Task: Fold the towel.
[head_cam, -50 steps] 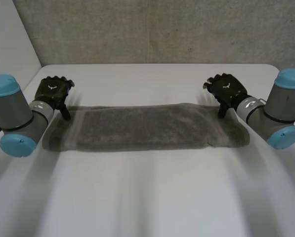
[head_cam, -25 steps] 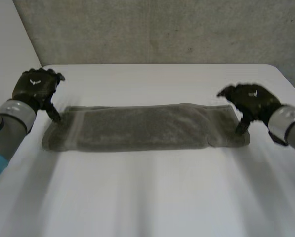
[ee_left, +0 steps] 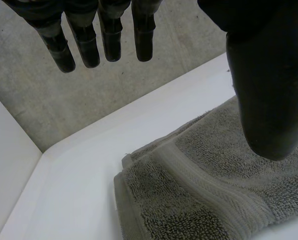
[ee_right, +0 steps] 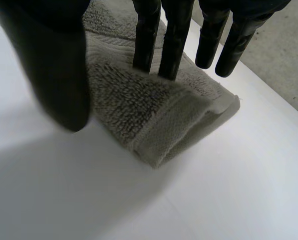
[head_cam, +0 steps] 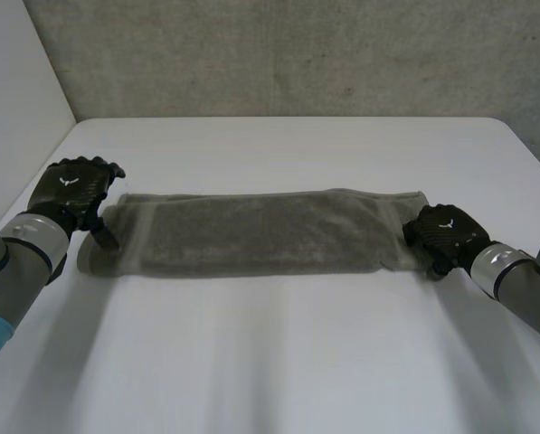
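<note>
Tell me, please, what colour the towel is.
The towel is a muted grey-green, seen best in the left wrist view.

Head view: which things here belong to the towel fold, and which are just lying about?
Part of the job:
- towel, lying flat as a long strip
- left hand, open, at one short end
- right hand, open, at the other end's near corner

Just there:
- table
- wall behind it
</note>
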Motion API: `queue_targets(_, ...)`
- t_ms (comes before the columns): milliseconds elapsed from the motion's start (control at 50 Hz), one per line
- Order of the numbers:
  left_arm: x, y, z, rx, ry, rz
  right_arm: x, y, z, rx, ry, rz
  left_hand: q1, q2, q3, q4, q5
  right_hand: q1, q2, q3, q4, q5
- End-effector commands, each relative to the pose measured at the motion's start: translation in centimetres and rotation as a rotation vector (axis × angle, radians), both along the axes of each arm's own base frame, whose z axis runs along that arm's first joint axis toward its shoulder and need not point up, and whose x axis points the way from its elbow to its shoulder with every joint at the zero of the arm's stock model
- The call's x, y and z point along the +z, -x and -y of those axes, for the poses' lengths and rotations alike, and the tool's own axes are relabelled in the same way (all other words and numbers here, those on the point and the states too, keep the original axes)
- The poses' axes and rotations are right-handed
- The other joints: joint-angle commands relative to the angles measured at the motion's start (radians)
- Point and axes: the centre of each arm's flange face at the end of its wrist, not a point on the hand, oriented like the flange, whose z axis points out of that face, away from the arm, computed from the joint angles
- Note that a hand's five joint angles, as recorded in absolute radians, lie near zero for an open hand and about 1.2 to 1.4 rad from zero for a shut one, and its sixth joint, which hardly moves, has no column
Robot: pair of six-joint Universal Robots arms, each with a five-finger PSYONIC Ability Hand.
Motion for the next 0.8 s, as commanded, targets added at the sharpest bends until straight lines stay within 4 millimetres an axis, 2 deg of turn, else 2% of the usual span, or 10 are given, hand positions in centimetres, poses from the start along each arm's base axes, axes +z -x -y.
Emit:
queue_targets(20,0.0,0.0,-0.1,-0.001,-0.002,0.001,0.2,0.1,0.9,-0.002,0.062,-0.007,-0.105,-0.064,-0.058,-0.066,-0.04,0.633,0.631,-0.053,-0.076,0.631)
queue_targets(140,-0.1,0.0,-0.1,0.001,-0.005,0.001,0.2,1.0,1.7,-0.027,0.079,-0.009,-0.108,-0.067,-0.058,-0.066,-0.043,0.634,0.633,-0.053,-0.076,0.632)
queue_targets(340,-0.3,-0.6,-0.1,0.017,-0.014,0.004,5.4,11.3,6.3,-0.245,0.225,-0.112,-0.111,-0.07,-0.058,-0.066,-0.045,0.634,0.633,-0.053,-0.076,0.632)
queue_targets(520,-0.2,-1.0,0.0,0.03,-0.011,0.002,12.2,11.1,7.7,-0.204,0.355,-0.15,-0.111,-0.07,-0.058,-0.066,-0.045,0.634,0.633,-0.053,-0.076,0.632)
queue_targets(580,-0.1,-0.9,0.0,0.028,-0.01,0.002,14.2,7.9,7.0,-0.129,0.41,-0.139,-0.111,-0.07,-0.058,-0.066,-0.045,0.634,0.633,-0.053,-0.076,0.632)
queue_targets(620,-0.1,-0.9,0.0,0.028,-0.01,0.002,15.4,1.4,4.6,0.016,0.456,-0.102,-0.111,-0.07,-0.058,-0.066,-0.045,0.634,0.633,-0.053,-0.076,0.632)
queue_targets(680,-0.1,-0.7,-0.1,0.023,-0.008,0.003,15.5,-2.2,2.8,0.106,0.466,-0.079,-0.111,-0.07,-0.058,-0.066,-0.045,0.634,0.633,-0.053,-0.076,0.632)
queue_targets(720,-0.1,-0.6,-0.3,0.022,-0.01,0.002,14.8,-8.7,-1.1,0.265,0.461,-0.045,-0.111,-0.07,-0.058,-0.066,-0.045,0.634,0.633,-0.053,-0.076,0.632)
queue_targets(780,-0.1,-0.6,-0.3,0.021,-0.012,0.002,11.9,-14.9,-5.8,0.426,0.411,-0.027,-0.111,-0.07,-0.058,-0.066,-0.045,0.634,0.633,-0.053,-0.076,0.632)
queue_targets(800,-0.1,-0.5,-0.4,0.019,-0.012,0.002,11.8,-15.0,-5.8,0.427,0.411,-0.027,-0.111,-0.07,-0.058,-0.066,-0.045,0.634,0.633,-0.053,-0.076,0.632)
